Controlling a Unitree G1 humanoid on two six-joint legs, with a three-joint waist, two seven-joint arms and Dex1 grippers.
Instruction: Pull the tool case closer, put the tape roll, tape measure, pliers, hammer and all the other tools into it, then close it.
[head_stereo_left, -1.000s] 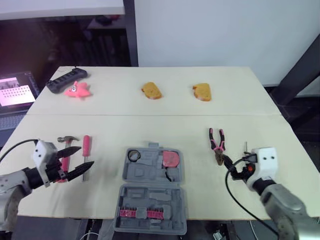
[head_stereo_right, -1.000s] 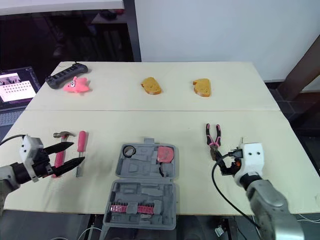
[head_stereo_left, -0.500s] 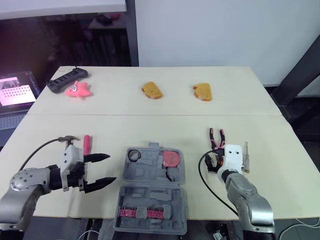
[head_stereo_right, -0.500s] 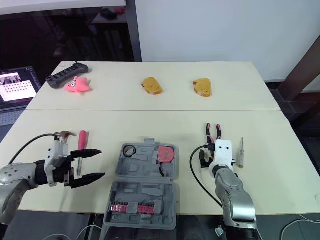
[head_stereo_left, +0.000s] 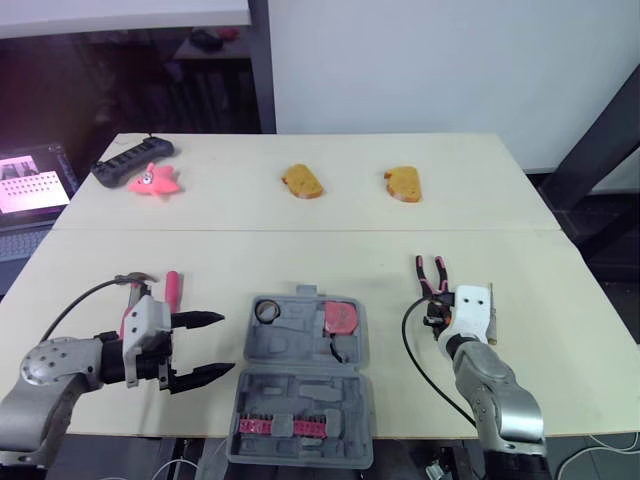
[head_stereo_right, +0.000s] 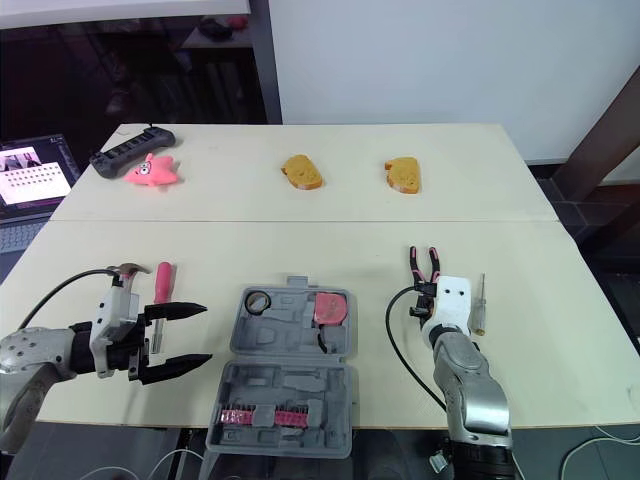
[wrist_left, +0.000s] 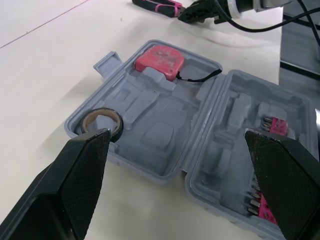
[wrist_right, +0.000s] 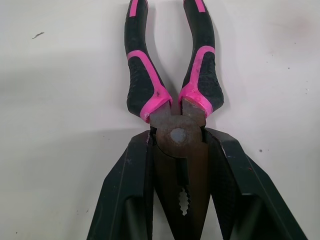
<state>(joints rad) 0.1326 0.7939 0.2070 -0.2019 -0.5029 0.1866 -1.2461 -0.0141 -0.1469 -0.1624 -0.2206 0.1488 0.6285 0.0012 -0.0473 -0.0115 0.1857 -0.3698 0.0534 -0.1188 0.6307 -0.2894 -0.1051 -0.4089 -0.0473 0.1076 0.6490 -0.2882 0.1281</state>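
Note:
The grey tool case lies open at the table's front middle. In its tray sit the tape roll and the pink tape measure. My right gripper is shut on the head of the pink-and-black pliers, which lie flat on the table right of the case. My left gripper hovers open just left of the case, holding nothing. Behind it lie the hammer and a pink-handled screwdriver. A small screwdriver lies right of my right gripper.
Two bread pieces, a pink star toy and a black power strip lie on the far half of the table. A laptop stands off the left edge. A row of pink bits sits in the case's near half.
My right gripper came down onto the pliers and shut on their head. My left arm swung from beside the hammer toward the case, still open.

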